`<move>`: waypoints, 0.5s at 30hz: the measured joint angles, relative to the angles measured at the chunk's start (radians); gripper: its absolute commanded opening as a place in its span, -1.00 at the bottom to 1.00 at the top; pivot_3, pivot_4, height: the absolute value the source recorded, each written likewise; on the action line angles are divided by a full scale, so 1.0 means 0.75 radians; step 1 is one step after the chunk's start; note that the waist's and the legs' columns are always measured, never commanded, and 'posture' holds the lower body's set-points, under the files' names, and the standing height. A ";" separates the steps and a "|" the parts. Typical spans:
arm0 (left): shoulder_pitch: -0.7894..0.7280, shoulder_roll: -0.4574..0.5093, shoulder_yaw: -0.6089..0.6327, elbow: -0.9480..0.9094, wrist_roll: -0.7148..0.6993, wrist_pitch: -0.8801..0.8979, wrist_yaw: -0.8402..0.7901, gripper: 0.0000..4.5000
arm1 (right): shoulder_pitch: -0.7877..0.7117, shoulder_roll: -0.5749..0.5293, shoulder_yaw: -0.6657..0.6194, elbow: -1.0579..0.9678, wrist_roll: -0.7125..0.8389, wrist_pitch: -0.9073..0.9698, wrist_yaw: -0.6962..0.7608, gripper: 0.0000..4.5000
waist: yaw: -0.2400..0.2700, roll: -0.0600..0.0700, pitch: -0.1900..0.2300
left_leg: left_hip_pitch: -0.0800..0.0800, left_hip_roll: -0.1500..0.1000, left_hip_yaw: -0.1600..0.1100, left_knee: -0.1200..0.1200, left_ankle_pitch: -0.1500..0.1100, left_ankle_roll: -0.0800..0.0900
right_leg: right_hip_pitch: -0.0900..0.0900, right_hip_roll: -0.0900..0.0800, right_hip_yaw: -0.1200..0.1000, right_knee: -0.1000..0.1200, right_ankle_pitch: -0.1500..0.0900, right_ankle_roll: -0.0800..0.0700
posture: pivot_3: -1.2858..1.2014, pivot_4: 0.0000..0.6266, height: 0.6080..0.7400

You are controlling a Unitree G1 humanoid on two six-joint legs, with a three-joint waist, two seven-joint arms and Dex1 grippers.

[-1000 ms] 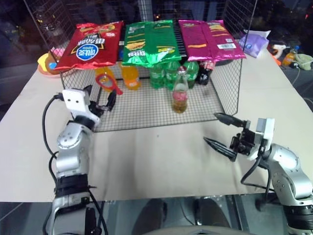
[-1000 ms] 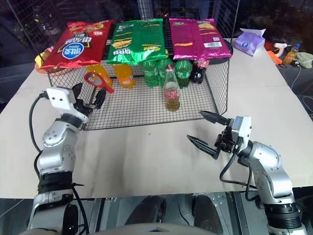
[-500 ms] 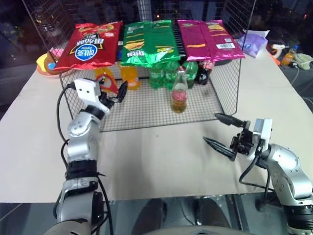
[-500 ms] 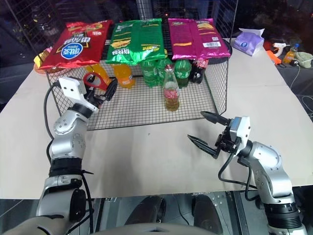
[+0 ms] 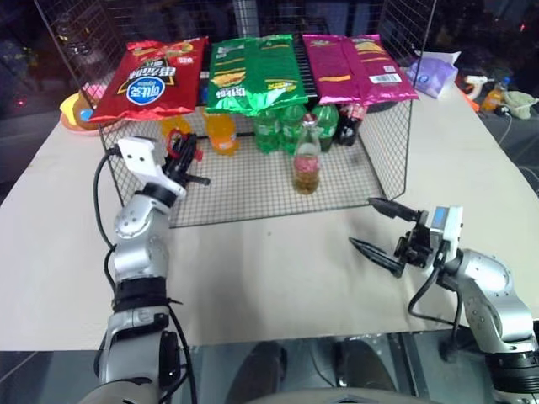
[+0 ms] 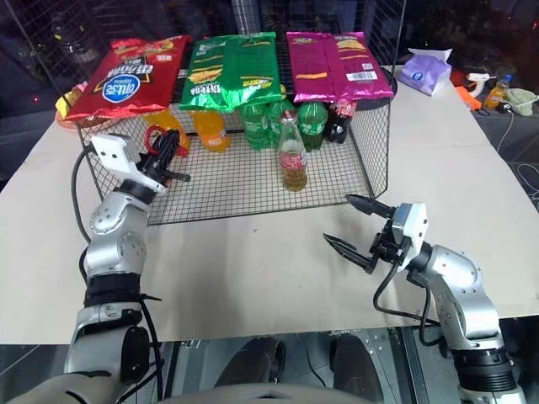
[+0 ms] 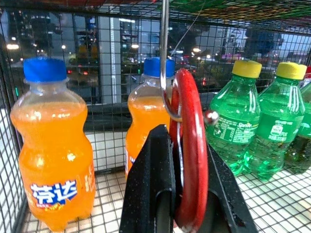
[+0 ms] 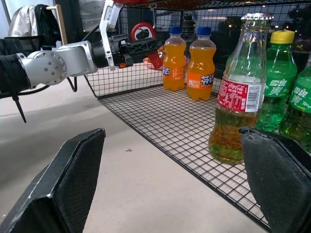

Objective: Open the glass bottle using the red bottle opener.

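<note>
From the head camera, the left gripper (image 5: 187, 160) reaches into the wire rack's (image 5: 396, 160) left side; the glass bottle (image 5: 306, 157) stands mid-shelf. Its wrist camera shows the fingers clamped on the red bottle opener (image 7: 190, 160), hanging from a hook (image 7: 167, 104): lift it clear first. The right gripper (image 8: 170, 179) waits, fingers wide apart, near the bottle.

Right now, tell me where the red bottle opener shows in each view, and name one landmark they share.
Left eye view: red bottle opener at the rack's left end, in the left gripper.
Right eye view: same spot.
Left wrist view: centre, hanging on a metal hook, black fingers shut on it.
Right wrist view: upper middle.
Shared landmark: the orange soda bottles.
</note>
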 measured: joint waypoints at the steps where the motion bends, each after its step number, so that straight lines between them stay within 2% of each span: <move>1: 0.003 -0.007 0.009 -0.020 -0.037 0.029 -0.001 -0.98 | 0.000 0.000 0.003 0.002 -0.002 -0.001 0.001 1.00 | 0.000 0.000 0.000 | 0.000 0.000 0.000 0.000 0.000 0.000 | 0.000 0.000 0.000 0.000 0.000 0.000 | 0.03 -0.52 1.00; 8: 0.021 -0.049 0.090 -0.184 -0.326 0.280 -0.017 -0.98 | 0.000 0.009 0.009 0.009 -0.014 -0.016 0.009 1.00 | -0.002 0.000 0.000 | 0.000 0.000 0.000 0.002 0.000 0.000 | 0.000 0.000 0.001 0.004 0.000 0.000 | 0.03 -0.52 1.00; 15: 0.046 -0.054 0.145 -0.248 -0.559 0.518 -0.040 -0.98 | 0.001 0.013 0.009 0.030 -0.018 -0.022 0.010 1.00 | -0.002 0.000 0.000 | 0.001 0.000 0.000 0.008 0.000 -0.001 | 0.000 0.000 0.001 0.011 0.000 0.000 | 0.03 -0.52 1.00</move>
